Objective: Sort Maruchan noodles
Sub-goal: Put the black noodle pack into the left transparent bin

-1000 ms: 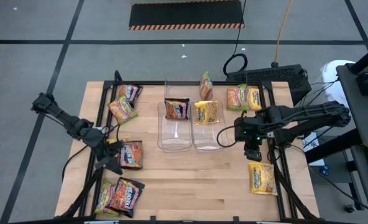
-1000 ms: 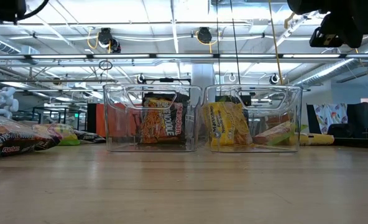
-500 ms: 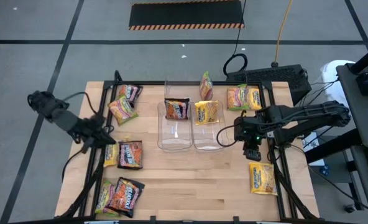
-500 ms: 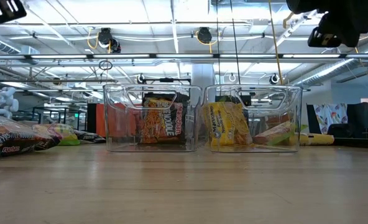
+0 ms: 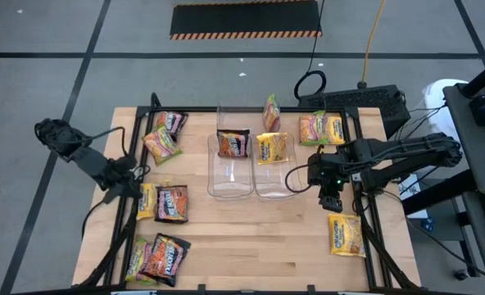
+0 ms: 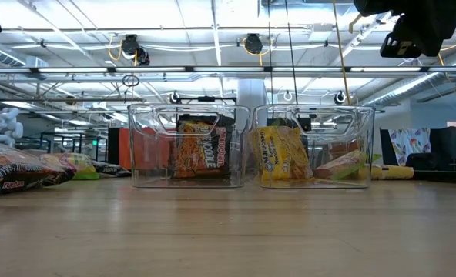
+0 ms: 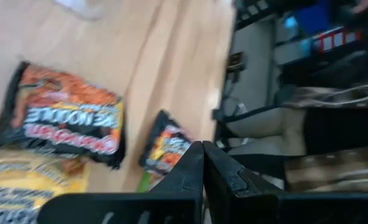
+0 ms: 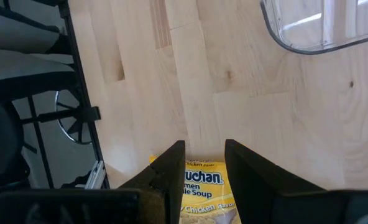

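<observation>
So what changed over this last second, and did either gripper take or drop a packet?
The left gripper drew back from the dark packet toward the table's left edge, fingers shut and empty. The right gripper stayed open above the yellow packet. No packet or clear bin shifted.

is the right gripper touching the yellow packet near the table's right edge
Apart. The right wrist view shows the right gripper open above the yellow packet, wood visible between its fingers.

We note a large industrial lab hall: exposed ceiling trusses (image 6: 212, 71), strip lighting, taped concrete floor (image 5: 54, 74).
</observation>
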`<state>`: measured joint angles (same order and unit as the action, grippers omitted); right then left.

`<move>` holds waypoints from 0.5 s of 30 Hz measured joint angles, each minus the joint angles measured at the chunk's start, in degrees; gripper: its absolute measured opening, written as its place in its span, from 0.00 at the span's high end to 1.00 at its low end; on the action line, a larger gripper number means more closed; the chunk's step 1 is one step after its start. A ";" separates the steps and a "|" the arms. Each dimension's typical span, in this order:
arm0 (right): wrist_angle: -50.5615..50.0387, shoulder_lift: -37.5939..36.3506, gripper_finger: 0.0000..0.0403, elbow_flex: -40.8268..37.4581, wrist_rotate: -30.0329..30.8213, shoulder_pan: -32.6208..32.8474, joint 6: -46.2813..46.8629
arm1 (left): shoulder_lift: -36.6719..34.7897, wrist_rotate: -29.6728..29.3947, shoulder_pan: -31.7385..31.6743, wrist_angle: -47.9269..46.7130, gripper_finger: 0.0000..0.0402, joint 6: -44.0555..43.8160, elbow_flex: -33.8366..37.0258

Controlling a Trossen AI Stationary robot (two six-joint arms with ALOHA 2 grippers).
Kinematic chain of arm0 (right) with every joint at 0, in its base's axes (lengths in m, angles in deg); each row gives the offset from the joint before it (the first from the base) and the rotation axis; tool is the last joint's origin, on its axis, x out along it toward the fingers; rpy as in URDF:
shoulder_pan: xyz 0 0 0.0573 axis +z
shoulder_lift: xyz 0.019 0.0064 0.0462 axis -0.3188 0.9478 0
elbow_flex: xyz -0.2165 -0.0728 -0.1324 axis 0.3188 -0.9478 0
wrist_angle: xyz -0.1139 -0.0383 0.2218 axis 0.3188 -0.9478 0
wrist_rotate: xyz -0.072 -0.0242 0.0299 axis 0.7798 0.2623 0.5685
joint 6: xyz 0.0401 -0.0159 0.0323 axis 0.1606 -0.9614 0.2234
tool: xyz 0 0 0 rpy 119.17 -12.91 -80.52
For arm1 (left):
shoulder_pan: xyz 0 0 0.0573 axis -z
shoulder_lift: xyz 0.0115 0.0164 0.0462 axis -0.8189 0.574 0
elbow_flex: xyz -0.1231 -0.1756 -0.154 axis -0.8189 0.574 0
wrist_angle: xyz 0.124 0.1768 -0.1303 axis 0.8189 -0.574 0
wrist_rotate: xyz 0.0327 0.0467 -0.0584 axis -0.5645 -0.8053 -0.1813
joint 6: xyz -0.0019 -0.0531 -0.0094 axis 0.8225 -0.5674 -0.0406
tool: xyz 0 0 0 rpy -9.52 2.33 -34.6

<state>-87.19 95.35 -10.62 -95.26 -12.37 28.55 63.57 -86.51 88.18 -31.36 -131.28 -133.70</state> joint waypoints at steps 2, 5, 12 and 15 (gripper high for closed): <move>0.16 0.00 0.73 0.00 0.00 0.00 -0.01 | 1.98 -0.77 0.00 -0.78 0.98 -0.51 0.00; 0.31 0.00 0.73 0.00 0.00 0.00 -0.08 | 5.73 -1.11 0.00 -0.72 0.98 0.15 0.00; 0.32 0.00 0.73 0.00 -0.01 0.00 -1.15 | 13.17 2.42 0.00 -0.69 0.98 1.14 0.00; 0.32 0.00 0.73 0.00 -0.02 0.00 -1.93 | 14.92 5.45 0.00 -0.66 0.98 0.02 0.00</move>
<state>-86.87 95.35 -10.62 -95.28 -12.37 26.62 78.49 -81.06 88.18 -32.02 -131.26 -133.70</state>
